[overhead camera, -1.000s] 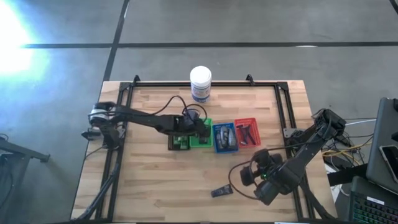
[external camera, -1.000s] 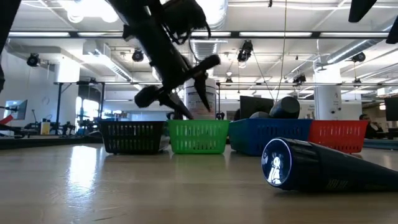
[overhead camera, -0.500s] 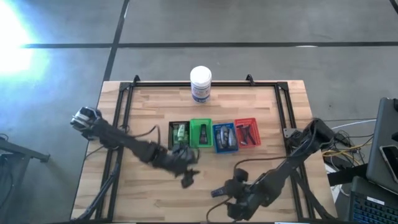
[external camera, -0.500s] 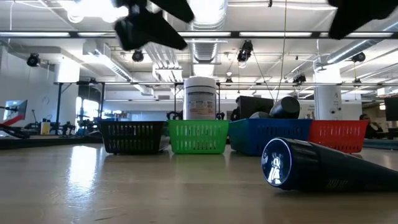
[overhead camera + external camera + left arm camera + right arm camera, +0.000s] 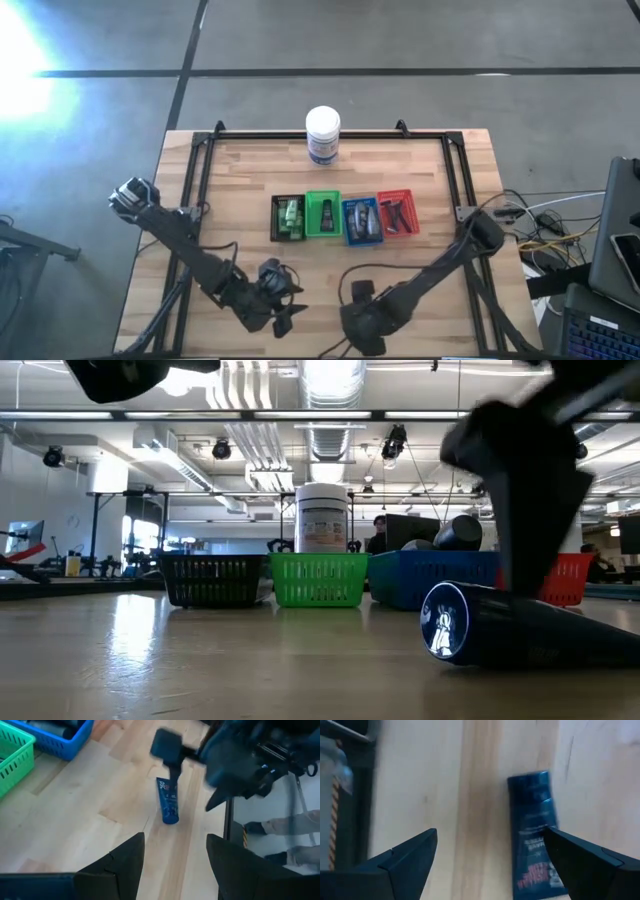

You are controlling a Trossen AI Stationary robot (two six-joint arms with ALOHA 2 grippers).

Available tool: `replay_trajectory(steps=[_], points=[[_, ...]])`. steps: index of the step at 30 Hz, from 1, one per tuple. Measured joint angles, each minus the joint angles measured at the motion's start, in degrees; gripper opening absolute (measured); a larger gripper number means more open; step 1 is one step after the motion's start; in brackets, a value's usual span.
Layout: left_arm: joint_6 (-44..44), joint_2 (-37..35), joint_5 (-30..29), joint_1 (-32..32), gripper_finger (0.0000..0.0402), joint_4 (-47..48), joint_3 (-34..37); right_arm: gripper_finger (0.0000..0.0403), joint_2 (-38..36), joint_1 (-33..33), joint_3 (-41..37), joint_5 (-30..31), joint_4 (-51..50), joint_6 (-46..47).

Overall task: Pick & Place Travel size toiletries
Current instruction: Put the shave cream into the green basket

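Hovering low over the near edge of the table [image 5: 240, 190], our right gripper [image 5: 487, 852] has its jaws spread wide and holds nothing. The one loose item we can see, a dark navy tube [image 5: 536, 827], lies flat on the wood just ahead of it, off toward one finger rather than centred in the gap. Its long axis runs roughly along the gripper's line of approach, so we judge that the wrist must shift sideways before the fingers can close across the tube's narrow width.

Our left gripper [image 5: 172, 857] hangs near the same edge, a little farther off; its fingers stand apart and empty, and its camera sees the tube [image 5: 168, 800] beyond them with the right arm above it. The right arm is plainly the nearer one.

In the low view the tube [image 5: 520, 625] lies with its round cap toward the camera. The black tray [image 5: 288, 218], green tray [image 5: 323, 216], blue tray [image 5: 362, 220] and red tray [image 5: 396, 213] sit in a row mid-table, already holding items.
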State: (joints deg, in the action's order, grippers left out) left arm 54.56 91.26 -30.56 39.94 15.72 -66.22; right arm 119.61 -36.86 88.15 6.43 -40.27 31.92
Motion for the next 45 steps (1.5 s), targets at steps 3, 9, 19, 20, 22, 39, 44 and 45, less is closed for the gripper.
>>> replay_trajectory(steps=[3, 9, 19, 20, 22, 39, 44, 45], points=[[0.0, -0.3, -0.2, 0.3, 0.0218, -0.1, 0.0, 0.0364, 2.1, 0.8, 1.2, -0.5, -0.6, -0.2], [-3.7, -0.8, -0.2, 0.4, 0.0218, -0.2, 0.0, 0.0363, 3.9, 1.2, 5.2, 0.9, -8.6, 1.3], [-8.1, -5.2, -0.3, -0.9, 0.0218, 5.9, 0.0, 0.0364, 3.5, 2.9, 5.2, 1.3, -7.7, 0.6], [-8.2, -5.8, -0.3, -0.9, 0.0218, 6.7, 0.0, 0.0363, 3.5, 3.2, 4.4, 1.2, -7.4, 0.1], [-8.4, -7.0, -0.6, -0.8, 0.0218, 7.9, 0.0, 0.0363, 4.1, 3.7, 3.9, 1.0, -6.2, -2.0], [-1.5, -19.8, -11.0, -0.7, 0.0218, 24.9, 2.1, 0.0152, 4.9, 6.5, 4.5, -6.7, -4.4, -5.3], [-2.1, -25.9, -14.7, -1.2, 0.0218, 24.8, 5.7, 0.0088, 0.1, 10.4, 5.1, -5.0, -4.2, 2.7], [-2.1, -27.4, -15.6, -1.4, 0.0218, 24.8, 6.5, 0.0083, -1.4, 11.6, 5.1, -4.0, -4.2, 5.1]])
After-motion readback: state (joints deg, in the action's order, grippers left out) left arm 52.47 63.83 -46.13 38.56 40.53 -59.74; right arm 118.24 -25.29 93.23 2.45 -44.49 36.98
